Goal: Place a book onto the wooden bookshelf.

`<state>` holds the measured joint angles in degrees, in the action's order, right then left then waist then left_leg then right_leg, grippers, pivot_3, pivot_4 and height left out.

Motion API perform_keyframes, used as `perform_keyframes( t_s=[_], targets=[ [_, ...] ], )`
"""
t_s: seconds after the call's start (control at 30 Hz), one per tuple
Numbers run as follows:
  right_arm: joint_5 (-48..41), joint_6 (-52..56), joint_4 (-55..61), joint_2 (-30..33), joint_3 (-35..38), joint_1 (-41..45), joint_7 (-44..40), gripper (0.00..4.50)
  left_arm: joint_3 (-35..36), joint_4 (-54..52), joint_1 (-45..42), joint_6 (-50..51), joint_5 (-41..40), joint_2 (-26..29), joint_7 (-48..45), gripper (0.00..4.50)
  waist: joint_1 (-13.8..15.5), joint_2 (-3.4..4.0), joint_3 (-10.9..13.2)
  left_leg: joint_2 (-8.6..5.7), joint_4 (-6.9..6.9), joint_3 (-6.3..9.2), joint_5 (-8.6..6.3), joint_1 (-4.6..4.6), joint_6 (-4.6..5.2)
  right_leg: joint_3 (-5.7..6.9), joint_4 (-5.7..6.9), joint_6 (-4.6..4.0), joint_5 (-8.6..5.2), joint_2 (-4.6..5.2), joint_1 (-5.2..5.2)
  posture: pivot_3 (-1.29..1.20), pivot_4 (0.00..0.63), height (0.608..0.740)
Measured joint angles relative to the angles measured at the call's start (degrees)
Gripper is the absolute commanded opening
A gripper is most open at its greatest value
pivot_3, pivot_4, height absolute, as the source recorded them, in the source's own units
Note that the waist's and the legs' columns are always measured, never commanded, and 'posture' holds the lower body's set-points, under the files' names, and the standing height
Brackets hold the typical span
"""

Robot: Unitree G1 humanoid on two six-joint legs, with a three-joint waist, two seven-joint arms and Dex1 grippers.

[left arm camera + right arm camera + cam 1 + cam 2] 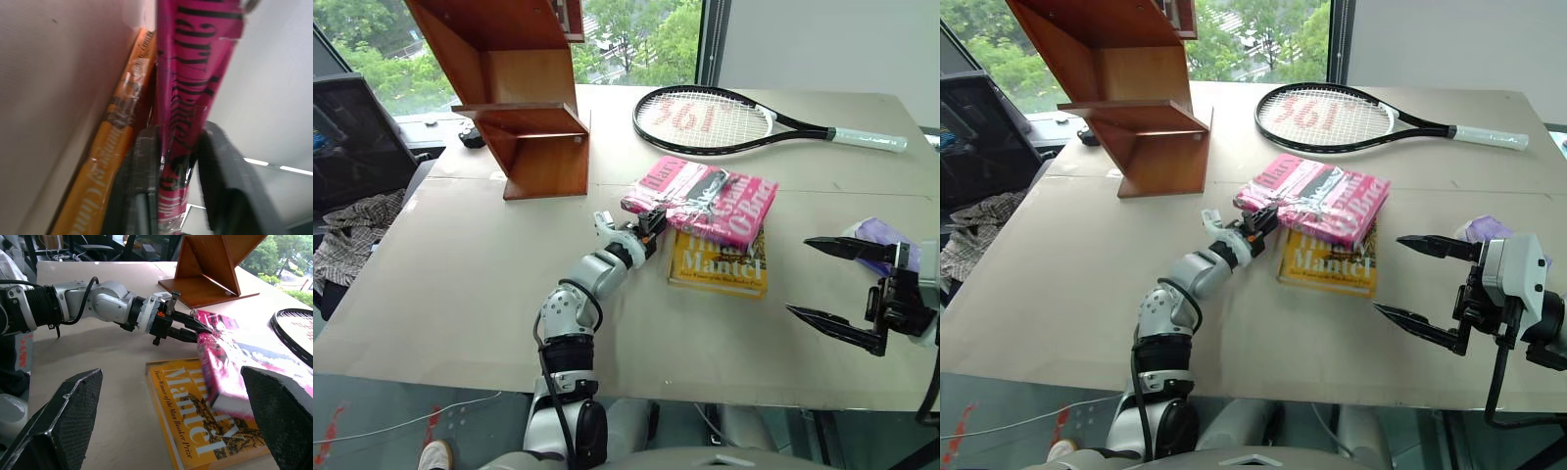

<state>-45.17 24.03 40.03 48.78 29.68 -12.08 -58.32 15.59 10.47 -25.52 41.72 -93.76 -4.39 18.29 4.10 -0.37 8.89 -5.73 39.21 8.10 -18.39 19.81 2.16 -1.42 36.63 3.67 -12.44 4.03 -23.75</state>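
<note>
Book (700, 199): clamped in left gripper (653, 221) jaws, atop yellow paperback (720, 262); wooden bookshelf (514, 88) unreached. Right gripper (837, 290) jaws apart, empty.

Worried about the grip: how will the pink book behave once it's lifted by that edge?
The pink book wears glossy plastic wrap, so it may slip between the left gripper fingers. It's a paperback pinched at one edge, so it will probably sag or flex. It looks light enough to lift off the yellow book.

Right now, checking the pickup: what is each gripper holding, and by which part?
The left gripper is shut on the pink book, at its near edge. The right gripper holds nothing.
</note>
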Motion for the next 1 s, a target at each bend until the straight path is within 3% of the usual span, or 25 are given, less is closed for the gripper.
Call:
perform_keyframes(
  t_s=[0.17, 0.27, 0.43, 0.57, 0.73, 0.87, 0.97, 1.0],
  targets=[
    [0.93, -0.48, -0.17, -0.49, -3.41, 2.8, 1.39, 4.5, 0.73, -7.27, 3.23, 1.13, -0.78, 1.9, 0.41, 0.03, -0.64, -0.15, 0.09, 0.03, -0.08, -0.04, 0.0, 0.1, 0.0, -0.06, 0.0, 0.0, 0.0, -0.03, -0.2, 0.0, 0.15, 0.74],
    [1.4, -0.54, -0.59, -1.05, -6.51, 6.0, 2.56, 4.5, 1.19, -13.45, 3.12, 1.15, 0.18, 6.36, -1.16, 0.03, -0.94, -0.24, 0.15, 0.05, -0.09, -0.01, 0.0, 0.1, -0.02, -0.03, 0.01, -0.01, 0.0, -0.05, -0.2, 0.0, 0.15, 0.74],
    [1.52, -0.55, -2.59, -2.88, -10.0, 11.74, 4.35, 4.5, 0.01, -24.51, -0.99, 2.52, 10.03, 21.98, -6.26, 0.03, -1.21, -0.32, 0.2, -0.01, -0.1, -0.02, 0.0, 0.13, -0.01, 0.11, -0.02, -0.01, 0.0, -0.05, -0.2, 0.0, 0.15, 0.74],
    [-0.84, -0.28, -4.2, -4.82, -10.93, 17.03, 6.39, 4.5, -5.46, -32.54, -7.37, 4.31, 24.59, 39.78, -15.54, 0.03, -1.6, -0.39, 0.27, -0.02, -0.26, 0.0, 0.0, 0.15, -0.01, 0.23, -0.15, -0.02, 0.0, -0.06, -0.22, 0.0, 0.15, 0.74],
    [-4.77, 0.41, -7.99, -6.19, -10.78, 23.73, 7.96, 4.5, -16.67, -38.16, -14.95, -4.02, 54.99, 61.63, -29.08, 0.03, -2.05, -0.39, 0.29, 0.01, -0.83, -0.13, 0.01, 0.16, 0.0, 0.12, -0.4, -0.04, 0.0, -0.06, -0.48, 0.0, 0.15, 0.74],
    [-6.27, 0.66, -11.1, -6.44, -10.74, 27.6, 8.46, 4.5, -20.92, -38.49, -18.39, -12.92, 72.17, 74.85, -40.07, 0.03, -2.84, -0.36, 0.37, 0.08, -1.02, -0.12, 0.01, 0.55, 0.0, 0.14, -0.65, -0.05, 0.01, -0.09, -0.87, 0.0, 0.15, 0.74],
    [-5.92, 0.37, -14.17, -6.58, -11.21, 30.45, 7.89, 4.5, -21.2, -36.31, -19.77, -18.52, 80.68, 83.66, -49.99, 0.03, -3.42, -0.36, 0.38, 0.04, -0.93, -0.06, 0.02, 1.07, 0.01, 0.28, -0.66, -0.04, 0.02, -0.04, -1.32, 0.0, 0.15, 0.74],
    [-5.65, 0.19, -14.73, -6.59, -11.26, 30.7, 7.61, 4.5, -21.19, -35.66, -20.14, -19.1, 81.75, 84.36, -51.74, 0.03, -3.45, -0.33, 0.39, 0.04, -0.94, -0.08, 0.02, 1.07, 0.01, 0.3, -0.66, -0.04, 0.02, -0.03, -1.33, 0.0, 0.15, 0.74]
  ],
)
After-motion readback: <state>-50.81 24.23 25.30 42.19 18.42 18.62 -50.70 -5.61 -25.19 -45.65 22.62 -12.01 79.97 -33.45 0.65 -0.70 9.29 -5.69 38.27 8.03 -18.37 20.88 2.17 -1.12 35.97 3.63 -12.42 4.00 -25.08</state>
